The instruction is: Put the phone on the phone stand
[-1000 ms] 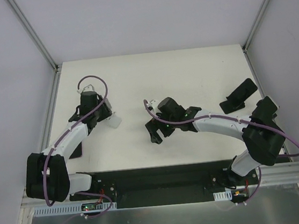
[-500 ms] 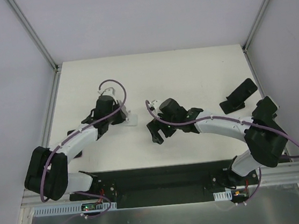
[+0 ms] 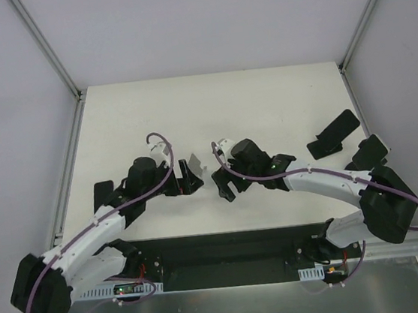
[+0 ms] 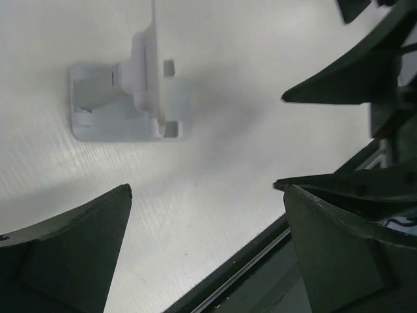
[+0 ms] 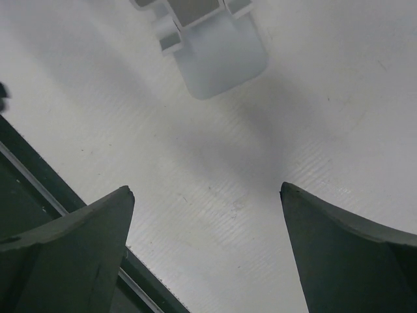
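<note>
A black object is at the right of the table, tilted back on its short foot, with nothing on it. A flat black slab that looks like the phone (image 3: pixel 102 193) lies at the left, beside the left arm. Both grippers meet at mid-table around the small white plastic phone stand. My left gripper (image 3: pixel 184 180) is open just left of it, with only table between its fingers (image 4: pixel 207 189); the white piece (image 4: pixel 127 98) lies ahead of them. My right gripper (image 3: pixel 224 184) is open just right of it, also holding nothing (image 5: pixel 207 189); the white piece (image 5: pixel 215 52) lies ahead.
The black mounting plate (image 3: pixel 227 246) runs along the table's near edge, and shows in both wrist views below the fingers. Grey walls and metal frame posts (image 3: pixel 45 47) close in the table on three sides. The right gripper's fingers (image 4: pixel 345 88) show in the left wrist view.
The left arm swung from the table's left to its middle with the white piece in its gripper, then opened and left it there. The right gripper edged slightly away from it.
</note>
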Motion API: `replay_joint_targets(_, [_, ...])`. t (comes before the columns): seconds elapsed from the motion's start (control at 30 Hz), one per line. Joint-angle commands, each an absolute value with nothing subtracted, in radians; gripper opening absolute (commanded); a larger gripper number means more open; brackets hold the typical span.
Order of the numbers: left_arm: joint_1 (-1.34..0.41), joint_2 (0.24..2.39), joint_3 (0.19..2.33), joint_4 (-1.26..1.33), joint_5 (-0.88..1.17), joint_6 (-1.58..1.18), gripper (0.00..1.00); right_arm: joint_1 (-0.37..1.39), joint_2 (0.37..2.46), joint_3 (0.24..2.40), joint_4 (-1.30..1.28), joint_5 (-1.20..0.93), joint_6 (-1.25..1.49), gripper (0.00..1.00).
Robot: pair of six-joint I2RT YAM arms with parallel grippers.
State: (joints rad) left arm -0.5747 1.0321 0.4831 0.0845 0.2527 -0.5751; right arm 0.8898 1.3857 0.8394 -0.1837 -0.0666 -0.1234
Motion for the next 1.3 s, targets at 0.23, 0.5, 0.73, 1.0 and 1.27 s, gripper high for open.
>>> replay_joint_targets(0.23, [-0.571,0.473,0.71,-0.322,-0.317,-0.522,0.99,0.897,1.561,1.13,-0.068,-0.187,-0.232,0.97])
replay_joint_targets(0.5, [-0.569,0.313,0.739,-0.373,-0.451,-0.325,0.99,0.891,1.781,1.291,-0.018,-0.28,-0.417,0.97])
replay_joint_targets(0.73, [-0.569,0.318,0.719,-0.396,-0.46,-0.268,0.99,0.885,1.845,1.327,-0.06,-0.347,-0.482,0.97])
replay_joint_targets(1.0, [-0.571,0.394,0.712,-0.396,-0.405,-0.268,0.99,0.87,1.887,1.365,-0.064,-0.419,-0.465,0.9])
replay_joint_targets(1.27, [-0.571,0.403,0.687,-0.385,-0.402,-0.267,0.99,0.861,1.807,1.344,-0.052,-0.128,-0.382,0.01])
